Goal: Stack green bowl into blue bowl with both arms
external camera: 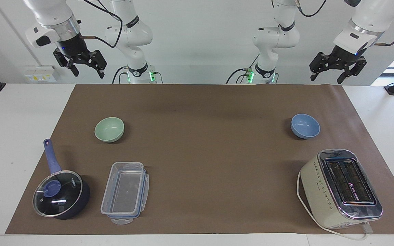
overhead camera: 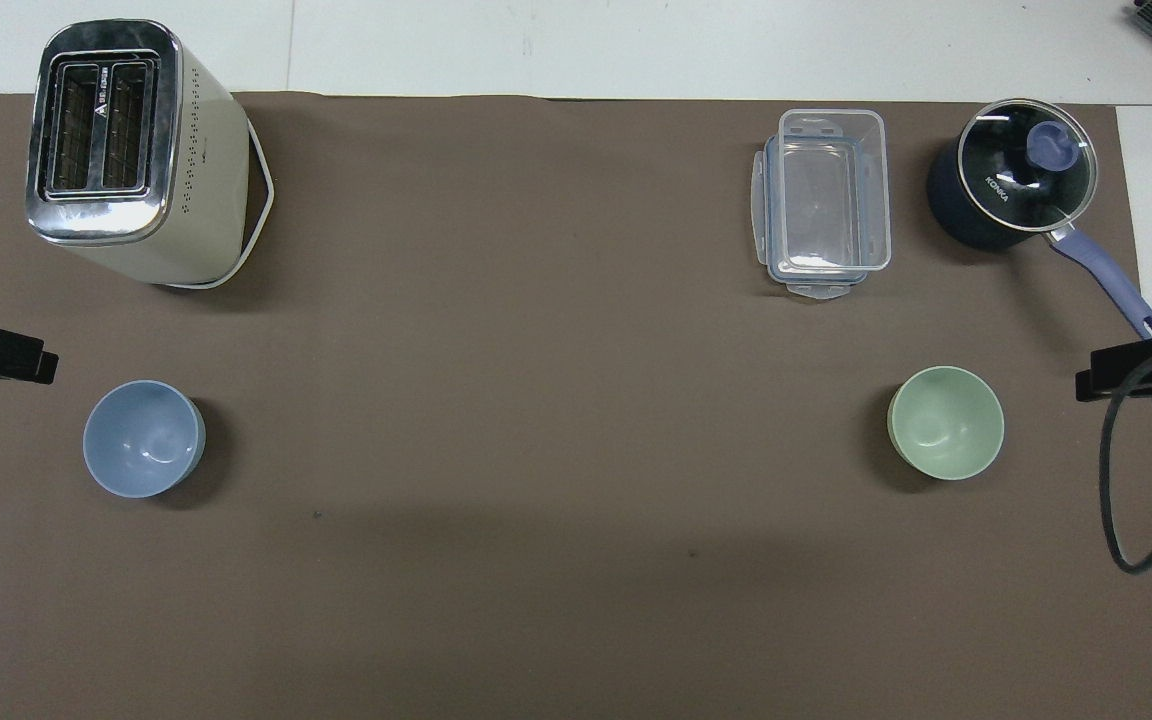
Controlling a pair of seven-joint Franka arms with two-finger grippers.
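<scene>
Trouble from here lies mostly in the grasp and the long carry, since nothing is picked up yet. Nearest the robots, the right gripper (external camera: 87, 70) hangs high over the near edge of the table at its own end, fingers spread wide and empty. The left gripper (external camera: 335, 71) hangs likewise at its end, also wide open with nothing in it.

Next out, on the brown mat (external camera: 200, 143), sit the two bowls, both upright and well apart. The green bowl (external camera: 109, 129) is toward the right arm's end and the blue bowl (external camera: 305, 126) toward the left arm's end.

Both look smooth and thin-rimmed, so I judge a pinch on the green bowl's rim could slip or tip it as it lifts. The wide gap probably means a long reach or a handover, and a mistimed release there would drop the bowl. The blue bowl is loose on the mat. A push from the side or an off-centre drop could slide it or leave the green one perched askew, as the two look the same size.

Farther out, the pan (external camera: 62, 194) points its handle toward the right gripper, and a low approach from that way might clip it. The clear box (external camera: 125, 189) lies beside the pan. The toaster (external camera: 340, 188) stands farther out than the blue bowl, near enough to catch a wide swing.
</scene>
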